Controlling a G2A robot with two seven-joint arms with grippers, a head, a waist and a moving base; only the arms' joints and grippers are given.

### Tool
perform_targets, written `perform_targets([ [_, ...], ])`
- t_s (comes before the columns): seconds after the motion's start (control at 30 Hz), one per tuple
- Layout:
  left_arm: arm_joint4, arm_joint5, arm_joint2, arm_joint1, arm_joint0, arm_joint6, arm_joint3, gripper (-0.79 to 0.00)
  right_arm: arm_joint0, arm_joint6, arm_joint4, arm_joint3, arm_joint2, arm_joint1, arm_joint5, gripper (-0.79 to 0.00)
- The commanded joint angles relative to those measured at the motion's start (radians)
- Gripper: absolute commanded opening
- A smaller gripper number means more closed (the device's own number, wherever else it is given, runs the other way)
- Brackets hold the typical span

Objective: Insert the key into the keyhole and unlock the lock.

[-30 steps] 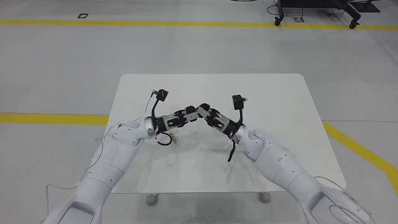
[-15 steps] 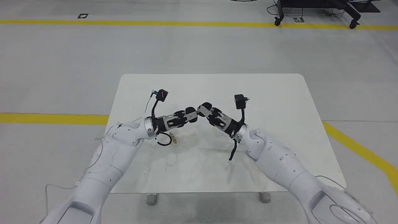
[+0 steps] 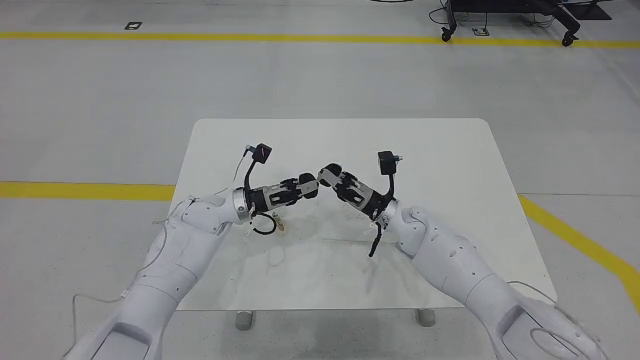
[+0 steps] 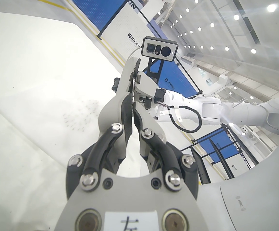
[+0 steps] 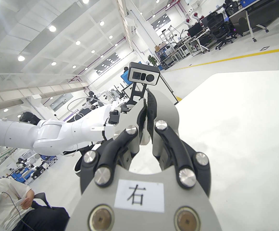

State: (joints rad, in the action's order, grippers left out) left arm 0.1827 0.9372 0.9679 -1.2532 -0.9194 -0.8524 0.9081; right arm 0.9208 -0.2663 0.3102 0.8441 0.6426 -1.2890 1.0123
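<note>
Top view. The left gripper (image 3: 306, 186) sits just on the 9 o'clock side of the centre of the white table (image 3: 440, 155), pointing toward 3 o'clock. In the left wrist view its ribbed black pads (image 4: 127, 111) are pressed flat against each other, so the pincer is clenched. I cannot tell what, if anything, is pinched at the tips.

The right gripper (image 3: 326, 174) sits just on the 3 o'clock side of centre, pointing toward 9 o'clock. It meets the left one tip to tip, touching or very nearly so. In the right wrist view its pads (image 5: 151, 111) are also closed on each other, clenched, and anything between them is hidden.

The key and the lock are too small to make out. The meeting point of the tips reads only as a dark spot.

A yellow floor line (image 3: 300, 38) runs past the table's 12 o'clock edge, well apart.
</note>
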Motion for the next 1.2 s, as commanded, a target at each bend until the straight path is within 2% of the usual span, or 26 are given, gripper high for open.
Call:
perform_targets([
  [0.0, -0.008, -0.002, -0.001, 0.0, 0.002, 0.006, -0.003, -0.785, 0.0, -0.002, -0.001, -0.001, -0.001, 0.001, 0.0, -0.785],
  [0.33, 0.008, -0.027, 0.005, 0.002, 0.004, 0.049, -0.014, -0.785, -0.005, -0.003, 0.0, -0.001, -0.013, 0.003, 0.0, -0.785],
  [1.17, 0.082, -0.043, 0.011, 0.01, 0.004, 0.021, -0.02, -0.785, -0.02, 0.098, -0.054, -0.001, -0.059, 0.004, 0.0, -0.785],
])
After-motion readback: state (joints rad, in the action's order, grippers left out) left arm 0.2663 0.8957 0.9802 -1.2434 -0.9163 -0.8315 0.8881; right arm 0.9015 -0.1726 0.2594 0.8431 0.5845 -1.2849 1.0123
